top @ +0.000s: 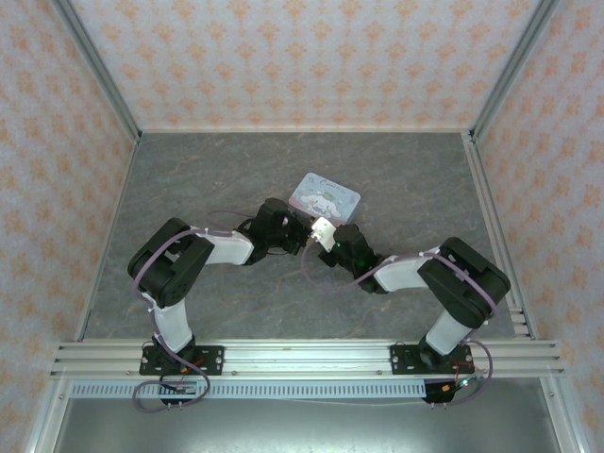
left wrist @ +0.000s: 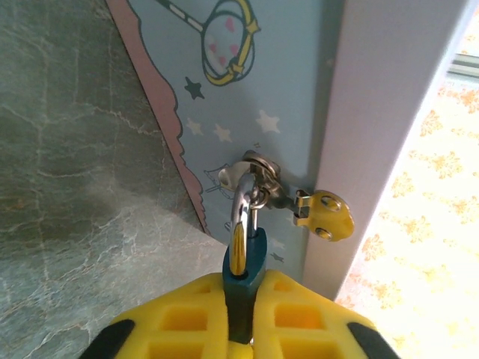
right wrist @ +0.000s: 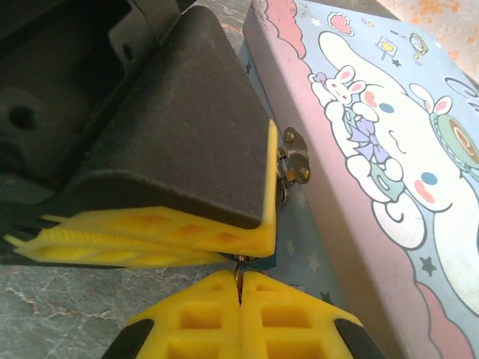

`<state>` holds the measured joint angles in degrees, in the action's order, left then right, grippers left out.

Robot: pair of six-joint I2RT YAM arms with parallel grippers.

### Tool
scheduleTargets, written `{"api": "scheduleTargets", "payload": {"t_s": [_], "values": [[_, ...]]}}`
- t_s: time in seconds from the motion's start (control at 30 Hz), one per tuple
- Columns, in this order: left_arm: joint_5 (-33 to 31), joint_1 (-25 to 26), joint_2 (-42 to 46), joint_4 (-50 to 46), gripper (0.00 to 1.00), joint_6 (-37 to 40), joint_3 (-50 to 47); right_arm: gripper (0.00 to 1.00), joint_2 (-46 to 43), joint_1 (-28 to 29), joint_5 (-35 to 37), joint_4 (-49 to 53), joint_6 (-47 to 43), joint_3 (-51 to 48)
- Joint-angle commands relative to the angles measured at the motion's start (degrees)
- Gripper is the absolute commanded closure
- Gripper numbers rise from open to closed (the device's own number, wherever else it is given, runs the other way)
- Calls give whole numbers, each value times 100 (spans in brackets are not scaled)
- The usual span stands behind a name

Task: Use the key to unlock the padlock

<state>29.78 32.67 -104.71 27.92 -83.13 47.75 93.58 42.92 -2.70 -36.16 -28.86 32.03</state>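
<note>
1. The tin (left wrist: 254,90) is smooth, pale blue painted metal, printed with stars and a pink scalloped border. It lies on a grey, marble-veined table (left wrist: 75,187).
2. The padlock (left wrist: 245,262) has a small dark teal block body and a polished silver shackle (left wrist: 239,213), curved and hooked through the tin's front hasp. A brassy yellow latch plate (left wrist: 325,217) sits just beside it.
3. The left gripper (left wrist: 241,303) has ribbed yellow pads, set narrow and clamped on the padlock's body.
4. The right gripper (right wrist: 239,299) has its pads pressed flat together. A thin sliver (right wrist: 239,271) shows at their tips, too small to tell if it is the key.
</note>
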Motion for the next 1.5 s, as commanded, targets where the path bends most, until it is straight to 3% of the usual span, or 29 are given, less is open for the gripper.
{"api": "scheduleTargets", "payload": {"t_s": [0.0, 0.23, 0.5, 0.83, 1.13, 1.47], "values": [[42, 73, 117, 273, 80, 78, -62, 100, -140, 6, -347, 264, 733, 163], [-92, 38, 319, 371, 51, 187, -235, 100, -160, 10, -254, 321, 1587, 155], [-178, -152, 835, 147, 36, 541, -378, 100, -371, -94, -726, -201, 2862, -214], [-516, -594, 1719, -1021, 31, 1329, -518, 100, -129, -342, -1683, -985, 4810, -485], [-816, -763, 2110, -1834, 30, 1800, -457, 100, 166, -524, -1750, -1588, 6387, -676], [-902, -909, 2225, -2122, 29, 1974, -443, 100, 482, -607, -1866, -1370, 6990, -547]]}}
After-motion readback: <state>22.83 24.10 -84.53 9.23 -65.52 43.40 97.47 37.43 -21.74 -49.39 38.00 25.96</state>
